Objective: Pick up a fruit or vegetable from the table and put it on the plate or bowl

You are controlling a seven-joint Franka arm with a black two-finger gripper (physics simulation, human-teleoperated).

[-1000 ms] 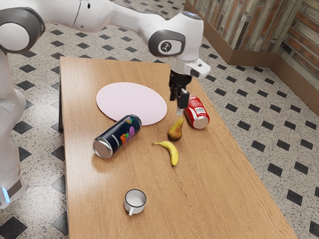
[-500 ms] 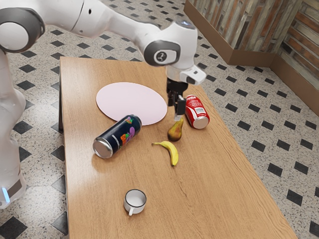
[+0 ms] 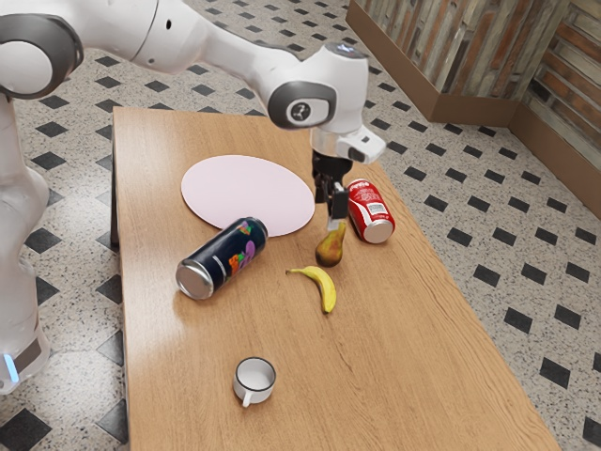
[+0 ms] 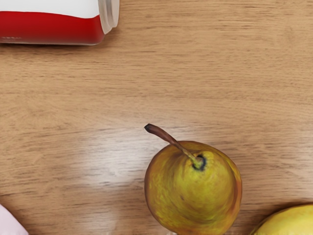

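Pear is standing upright near the middle of the desk, not yet lifted, so the task is judged to be at the approach step before the grasp.

At the exterior view's left, the pink plate is lying flat with nothing on it. A dark can is lying on its side with one end at the plate's near rim; whether the two are touching cannot be told. A small white cup is sitting well apart, toward the desk's near end. Further right, the banana is lying just beside the pear's base.

The claw is hanging released directly over the pear's top, pointing straight down, and is gripping nothing. In the wrist view the stem is leaning off to one side. The red can is lying on its side just beside the pear, on the exterior view's right.

The next move probably calls for lowering the claw around the pear's narrow upper part, clenching, lifting clear, and carrying the pear toward the exterior view's left to the plate. The red can and the banana are leaving little room, so a straight descent looks wise.

The desk is showing a smooth, light wood grain. The floor is showing pale speckled tile with black diamonds, and a plank wall is running along the upper right.
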